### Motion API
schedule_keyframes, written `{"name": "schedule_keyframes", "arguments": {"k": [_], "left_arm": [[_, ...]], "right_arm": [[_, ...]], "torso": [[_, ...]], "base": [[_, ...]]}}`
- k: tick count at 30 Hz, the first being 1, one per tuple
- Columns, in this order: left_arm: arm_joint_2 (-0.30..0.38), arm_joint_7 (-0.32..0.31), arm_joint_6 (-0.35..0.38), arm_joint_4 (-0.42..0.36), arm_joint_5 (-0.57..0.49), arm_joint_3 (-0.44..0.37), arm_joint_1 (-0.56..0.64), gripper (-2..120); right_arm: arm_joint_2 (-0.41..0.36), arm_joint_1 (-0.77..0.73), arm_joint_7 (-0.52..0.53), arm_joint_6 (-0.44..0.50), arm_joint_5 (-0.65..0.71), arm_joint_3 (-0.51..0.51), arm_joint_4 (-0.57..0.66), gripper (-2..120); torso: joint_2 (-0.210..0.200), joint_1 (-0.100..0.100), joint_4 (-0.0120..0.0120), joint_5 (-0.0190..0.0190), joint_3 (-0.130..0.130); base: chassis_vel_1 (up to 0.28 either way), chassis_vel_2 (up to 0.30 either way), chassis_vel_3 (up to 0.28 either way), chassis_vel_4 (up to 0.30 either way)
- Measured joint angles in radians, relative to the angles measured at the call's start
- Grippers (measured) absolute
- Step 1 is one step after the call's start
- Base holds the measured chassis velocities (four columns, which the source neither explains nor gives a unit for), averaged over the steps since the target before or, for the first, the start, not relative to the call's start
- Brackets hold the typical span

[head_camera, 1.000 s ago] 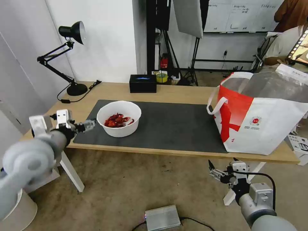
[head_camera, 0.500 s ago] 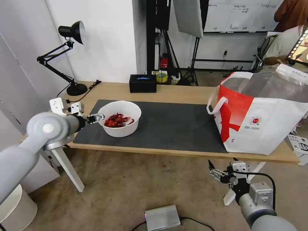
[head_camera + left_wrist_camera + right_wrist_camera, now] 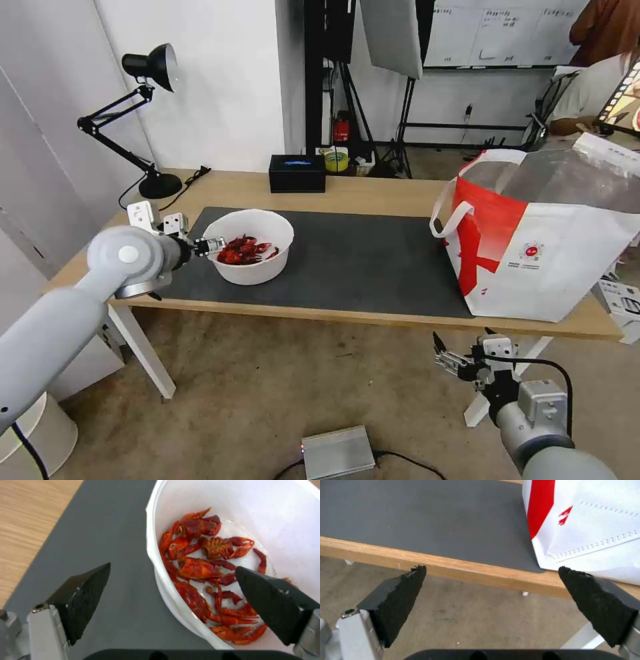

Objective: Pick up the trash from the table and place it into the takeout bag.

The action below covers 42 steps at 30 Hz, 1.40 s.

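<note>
**Left gripper at the bowl's rim**

The left gripper (image 3: pixel 212 245) is at the left edge of the white bowl (image 3: pixel 248 266). Its fingers (image 3: pixel 85 597) are spread wide apart and grip nothing. In the left wrist view one finger is over the grey mat (image 3: pixel 360 260) outside the bowl, and the other is over the inside of the bowl, so the rim runs between them. I cannot tell if a finger touches the rim.

The bowl sits on the left part of the mat, on the long wooden surface (image 3: pixel 373 190). Red crayfish shells (image 3: pixel 206 570) lie in it.

The big white and red bag (image 3: pixel 547 253) stands at the right end of the surface, well apart from the bowl. Its top is open.

The right gripper (image 3: pixel 448 357) is just in front of the front edge of the surface, near the bag. Its fingers (image 3: pixel 400 600) are wide apart too, with nothing in them
</note>
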Motion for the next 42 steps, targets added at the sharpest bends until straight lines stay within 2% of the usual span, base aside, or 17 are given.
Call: {"name": "schedule_keyframes", "arguments": {"k": [8, 11, 12, 15, 16, 19, 20, 23, 24, 26, 28, 29, 31, 32, 34, 42], "left_arm": [[-0.016, -0.049, 0.002, 0.014, 0.000, 0.027, -0.012, 95], [-0.017, -0.068, 0.004, 0.017, 0.000, 0.035, -0.013, 83], [-0.017, -0.068, 0.004, 0.017, 0.000, 0.035, -0.013, 83], [-0.015, -0.076, 0.005, 0.018, -0.001, 0.042, -0.016, 68], [-0.015, -0.076, 0.005, 0.018, -0.001, 0.042, -0.016, 68], [-0.014, -0.078, 0.006, 0.014, -0.004, 0.049, -0.020, 55], [-0.014, -0.078, 0.006, 0.014, -0.004, 0.049, -0.020, 55], [-0.013, -0.083, 0.007, 0.013, -0.007, 0.061, -0.030, 45], [-0.013, -0.085, 0.007, 0.012, -0.008, 0.063, -0.032, 36], [-0.013, -0.087, 0.007, 0.012, -0.011, 0.066, -0.035, 32], [-0.012, -0.098, 0.010, 0.012, -0.019, 0.074, -0.044, 21], [-0.012, -0.098, 0.010, 0.012, -0.019, 0.074, -0.044, 21], [-0.012, -0.111, 0.014, 0.011, -0.030, 0.084, -0.053, 10], [-0.012, -0.111, 0.014, 0.011, -0.030, 0.084, -0.053, 10], [-0.011, -0.122, 0.016, 0.013, -0.039, 0.094, -0.065, 0], [-0.013, -0.137, 0.018, 0.016, -0.052, 0.103, -0.081, 0]], "right_arm": [[0.000, 0.000, 0.000, 0.000, 0.000, 0.000, 0.000, 100], [0.000, 0.000, 0.000, 0.000, 0.000, 0.000, 0.000, 100], [0.000, 0.000, 0.000, 0.000, 0.000, 0.000, 0.000, 100], [0.000, 0.000, 0.000, 0.000, 0.000, 0.000, 0.000, 100], [0.000, 0.000, 0.000, 0.000, 0.000, 0.000, 0.000, 100], [0.000, 0.000, 0.000, 0.000, 0.000, 0.000, 0.000, 100], [0.000, 0.000, 0.000, 0.000, 0.000, 0.000, 0.000, 100], [0.000, 0.000, 0.000, 0.000, 0.000, 0.000, 0.000, 100], [0.000, 0.000, 0.000, 0.000, 0.000, 0.000, 0.000, 100], [0.000, 0.000, 0.000, 0.000, 0.000, 0.000, 0.000, 100], [0.000, 0.000, 0.000, 0.000, 0.000, 0.000, 0.000, 100], [0.000, 0.000, 0.000, 0.000, 0.000, 0.000, 0.000, 100], [0.000, 0.000, 0.000, 0.000, 0.000, 0.000, 0.000, 100], [0.000, 0.000, 0.000, 0.000, 0.000, 0.000, 0.000, 100], [0.000, 0.000, 0.000, 0.000, 0.000, 0.000, 0.000, 100], [0.000, 0.000, 0.000, 0.000, 0.000, 0.000, 0.000, 100]], "torso": [[0.000, 0.000, 0.0000, 0.0000, 0.000], [0.000, 0.000, 0.0000, 0.0000, 0.000], [0.000, 0.000, 0.0000, 0.0000, 0.000], [0.000, 0.000, 0.0000, 0.0000, 0.000], [0.000, 0.000, 0.0000, 0.0000, 0.000], [0.000, 0.000, 0.0000, 0.0000, 0.000], [0.000, 0.000, 0.0000, 0.0000, 0.000], [0.000, 0.000, 0.0000, 0.0000, 0.000], [0.000, 0.000, 0.0000, 0.0000, 0.000], [0.000, 0.000, 0.0000, 0.0000, 0.000], [0.000, 0.000, 0.0000, 0.0000, 0.000], [0.000, 0.000, 0.0000, 0.0000, 0.000], [0.000, 0.000, 0.0000, 0.0000, 0.000], [0.000, 0.000, 0.0000, 0.0000, 0.000], [0.000, 0.000, 0.0000, 0.0000, 0.000], [0.000, 0.000, 0.0000, 0.0000, 0.000]], "base": [[0.000, 0.000, 0.000, 0.000], [0.000, 0.000, 0.000, 0.000], [0.000, 0.000, 0.000, 0.000], [0.000, 0.000, 0.000, 0.000], [0.000, 0.000, 0.000, 0.000], [0.000, 0.000, 0.000, 0.000], [0.000, 0.000, 0.000, 0.000], [0.000, 0.000, 0.000, 0.000], [0.000, 0.000, 0.000, 0.000], [0.000, 0.000, 0.000, 0.000], [0.000, 0.000, 0.000, 0.000], [0.000, 0.000, 0.000, 0.000], [0.000, 0.000, 0.000, 0.000], [0.000, 0.000, 0.000, 0.000], [0.000, 0.000, 0.000, 0.000], [0.000, 0.000, 0.000, 0.000]]}}
